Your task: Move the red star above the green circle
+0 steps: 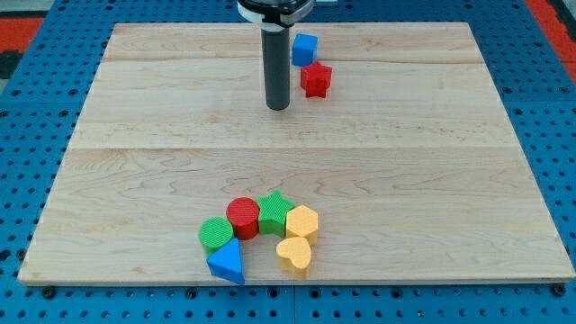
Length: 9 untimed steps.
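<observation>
The red star (316, 80) lies near the view's top, just right of centre on the wooden board (135, 135). The green circle (216, 233) lies near the view's bottom, at the left end of a cluster of blocks. My tip (278, 107) is the lower end of the dark rod; it sits a little left of and slightly below the red star, apart from it, and far above the green circle.
A blue cube (304, 49) sits just above-left of the red star. Beside the green circle lie a red circle (243, 217), a green star (274, 212), a yellow hexagon (302, 221), a yellow heart (294, 254) and a blue triangle (226, 262).
</observation>
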Tool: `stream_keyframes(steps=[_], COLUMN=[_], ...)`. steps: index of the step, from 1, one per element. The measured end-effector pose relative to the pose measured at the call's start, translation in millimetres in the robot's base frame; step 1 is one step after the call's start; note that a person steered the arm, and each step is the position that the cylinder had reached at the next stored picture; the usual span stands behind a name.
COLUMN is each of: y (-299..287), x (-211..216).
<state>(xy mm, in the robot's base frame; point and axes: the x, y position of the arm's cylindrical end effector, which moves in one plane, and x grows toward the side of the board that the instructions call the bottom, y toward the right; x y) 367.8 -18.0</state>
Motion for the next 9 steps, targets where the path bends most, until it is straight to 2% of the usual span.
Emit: stream_keyframes(steps=[1,2,3,4,5,6,7,9], y=[-0.1,40.3,97.2,116.5,81.7,41.7,17.2,40.9], x=[0.0,-1.3,-17.6,-57.8,-57.7,-27.1,-14.8,-48.0])
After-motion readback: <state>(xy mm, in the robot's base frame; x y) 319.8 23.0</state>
